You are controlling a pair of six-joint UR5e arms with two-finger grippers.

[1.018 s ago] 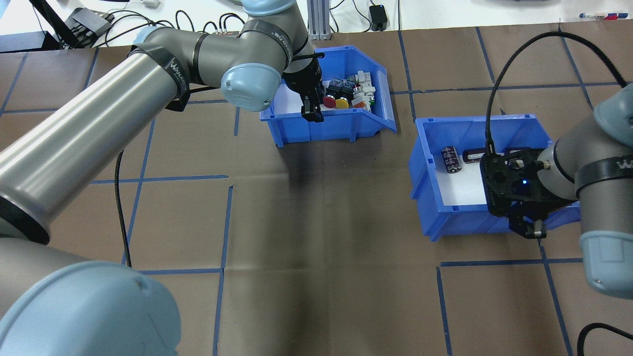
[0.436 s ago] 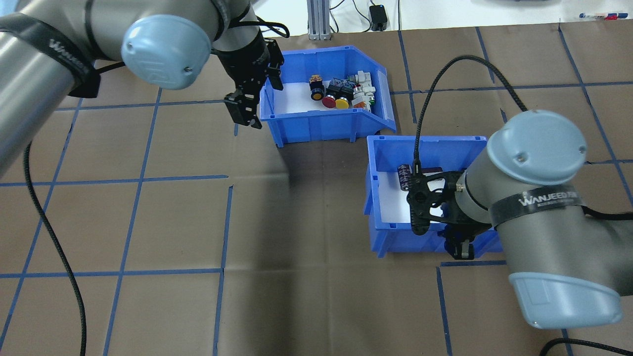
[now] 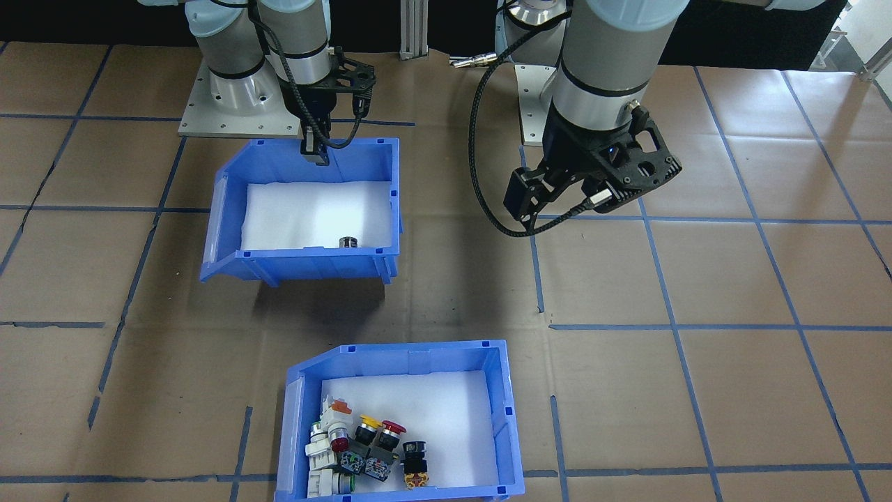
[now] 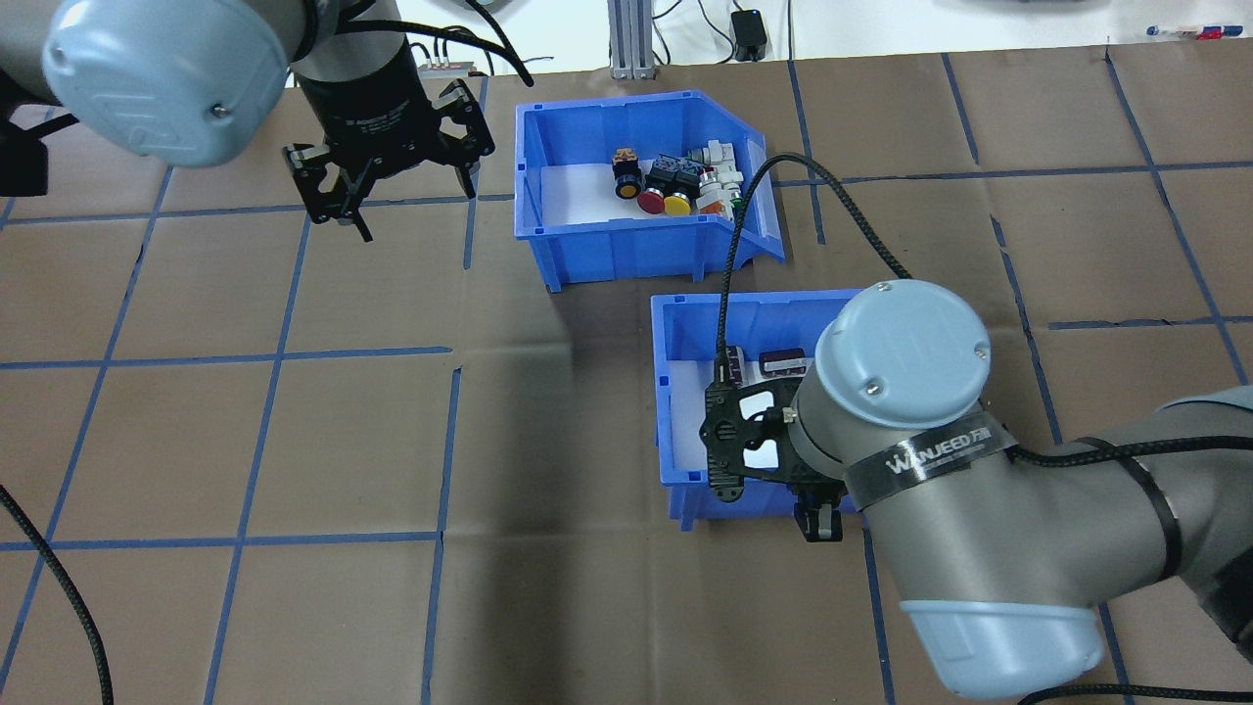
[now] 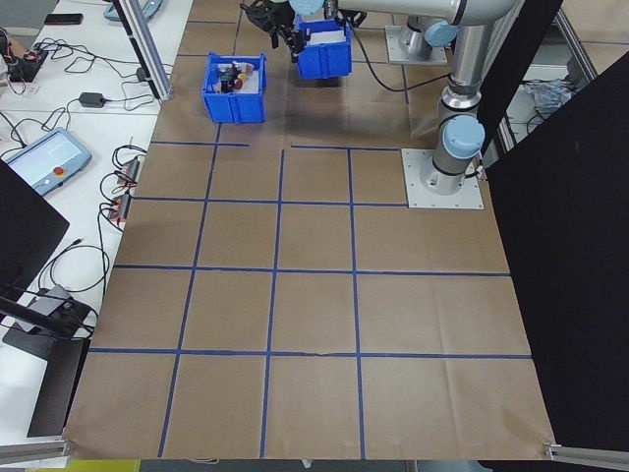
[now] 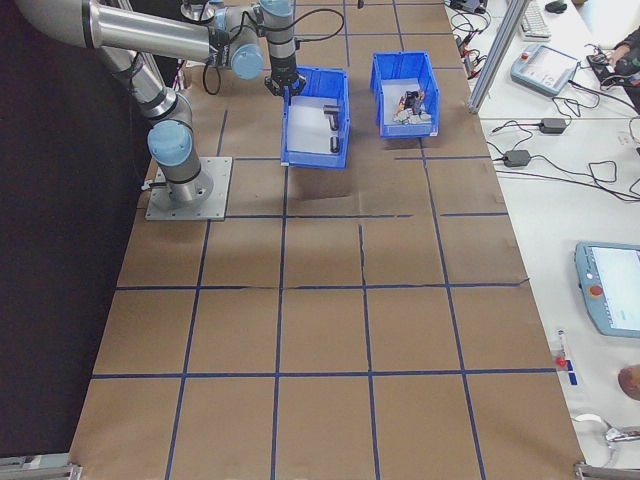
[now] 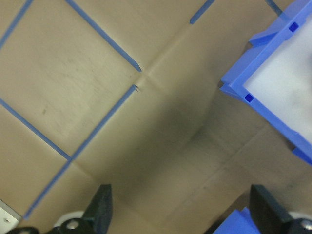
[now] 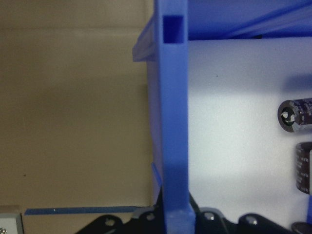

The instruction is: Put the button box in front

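Button box (image 4: 641, 206) sits beside the open left jaws.

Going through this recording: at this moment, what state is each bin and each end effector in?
button box: upright on the table, push-buttons inside, ungripped.
second blue bin: gripped by one wall, seemingly raised above its shadow, dark cylinders inside.
left end effector: open, empty, over bare table.
right end effector: shut on the second bin's wall.
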